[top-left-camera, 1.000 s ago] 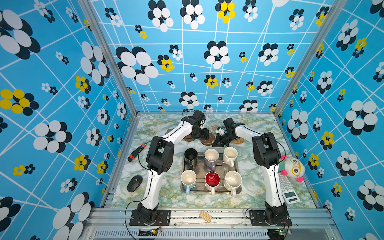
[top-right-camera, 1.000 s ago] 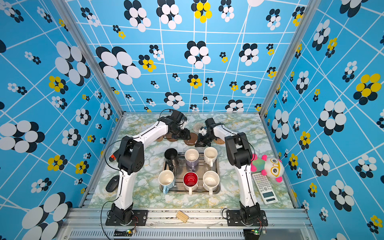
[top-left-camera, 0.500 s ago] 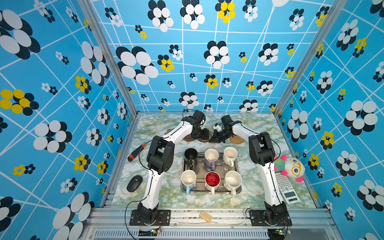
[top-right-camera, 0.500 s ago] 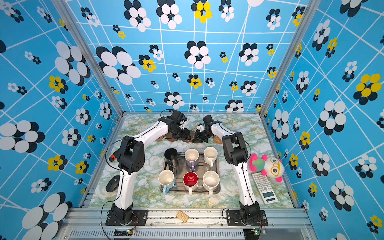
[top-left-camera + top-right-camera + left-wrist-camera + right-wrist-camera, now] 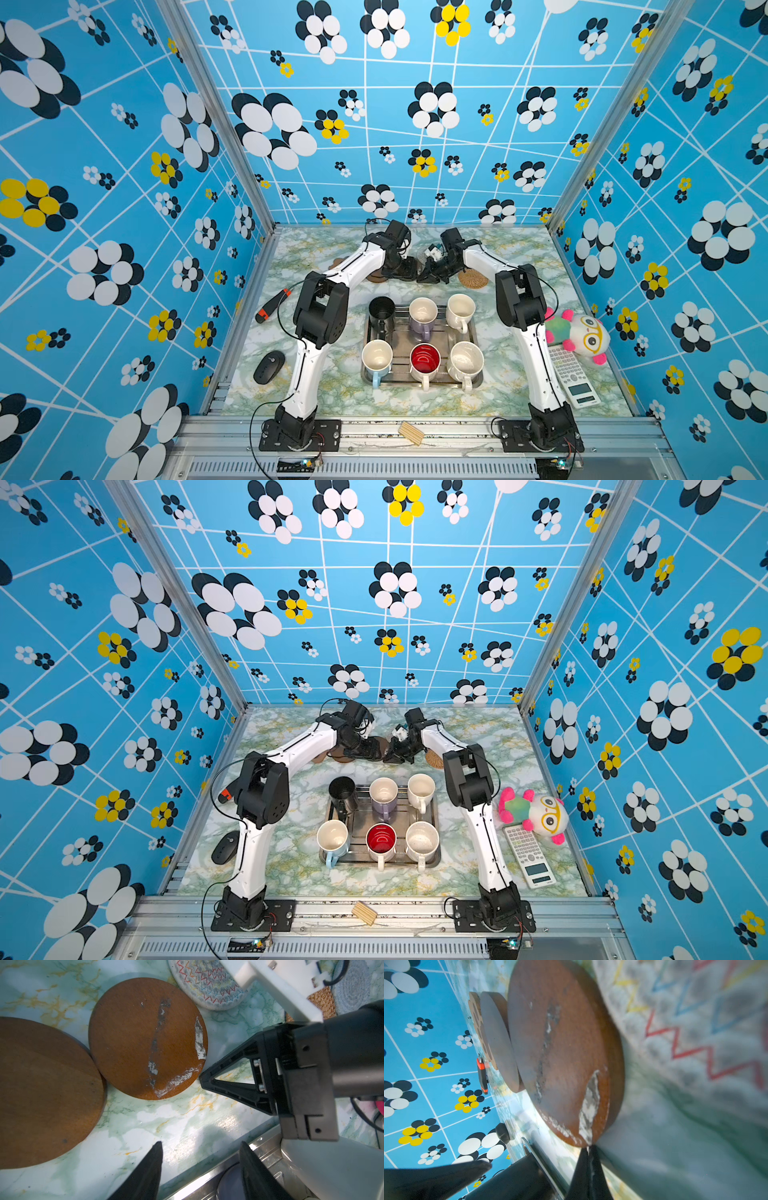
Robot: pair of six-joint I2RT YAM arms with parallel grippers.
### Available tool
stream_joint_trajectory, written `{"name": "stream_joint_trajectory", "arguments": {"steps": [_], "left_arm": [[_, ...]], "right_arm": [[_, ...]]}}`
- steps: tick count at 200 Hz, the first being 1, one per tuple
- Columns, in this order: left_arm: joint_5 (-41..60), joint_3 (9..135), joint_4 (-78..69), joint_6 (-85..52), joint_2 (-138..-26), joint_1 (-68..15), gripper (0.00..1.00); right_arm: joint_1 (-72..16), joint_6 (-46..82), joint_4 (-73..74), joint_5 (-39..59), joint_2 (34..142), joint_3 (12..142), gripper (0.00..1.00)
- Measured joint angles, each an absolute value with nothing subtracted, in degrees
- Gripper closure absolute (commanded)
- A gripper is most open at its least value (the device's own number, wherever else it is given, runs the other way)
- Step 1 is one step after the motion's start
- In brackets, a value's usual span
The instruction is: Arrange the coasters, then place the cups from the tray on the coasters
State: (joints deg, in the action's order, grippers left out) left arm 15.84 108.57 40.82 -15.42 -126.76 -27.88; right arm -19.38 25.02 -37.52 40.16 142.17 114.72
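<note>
Coasters [image 5: 376, 276] are all bunched along the back of the table [image 5: 332, 390], just behind the tray [image 5: 401, 338], and all six cups [image 5: 422, 839] sit in the tray, two rows of three. From the left wrist cam, the scuffed disc [image 5: 147, 1039] lies flat, edge to edge with the other brown disc [image 5: 45, 1093]. The zigzag one [image 5: 207, 987] is just beside it, with the rattan [image 5: 322, 1001] and grey spiral [image 5: 351, 987] farther along. The paw one [image 5: 337, 264] is at the left end. The right gripper [image 5: 200, 1078] is clenched on nothing, tip right at the scuffed disc's rim, looks like touching. The left gripper [image 5: 200, 1142] is released, jaws apart over bare marble near the tray edge, nothing between them.
</note>
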Motion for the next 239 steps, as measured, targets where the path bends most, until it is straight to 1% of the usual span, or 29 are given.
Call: {"name": "stream_joint_trajectory", "arguments": {"steps": [39,67,91,113,135,173,204,239], "left_arm": [[15.09,108.27,40.64,-15.86,-123.2,-27.88,0.4],[13.87,105.95,39.13,-15.94,-116.14,-27.88,0.4],[11.55,101.03,35.79,-16.08,-108.84,-27.88,0.4],[8.43,93.97,32.12,-16.27,-101.93,-27.81,0.4],[5.87,87.42,29.02,-16.53,-96.38,-27.49,0.39],[1.72,77.32,24.27,-16.78,-87.46,-26.57,0.36],[-0.54,70.43,20.8,-16.86,-78.83,-26.24,0.35],[-2.22,66.87,18.15,-16.95,-71.5,-26.2,0.35]], "right_arm": [[-19.03,22.65,-41.67,37.1,139.06,114.72,0.97],[-17.89,20.95,-43.59,33.85,134.5,115.77,0.97],[-16.64,19.2,-46.5,28.86,133.67,123.24,1.0],[-16.1,18.35,-48.51,24.18,134.3,130.82,1.0],[-16.1,17.93,-49.84,20.8,137.36,138.32,1.0],[-16.1,18.0,-53.45,16.38,149.14,152.42,1.0],[-16.1,18.68,-54.74,14.37,154.5,153.18,1.0],[-16.1,19.81,-54.52,14.0,155.98,152.92,1.0]]}}
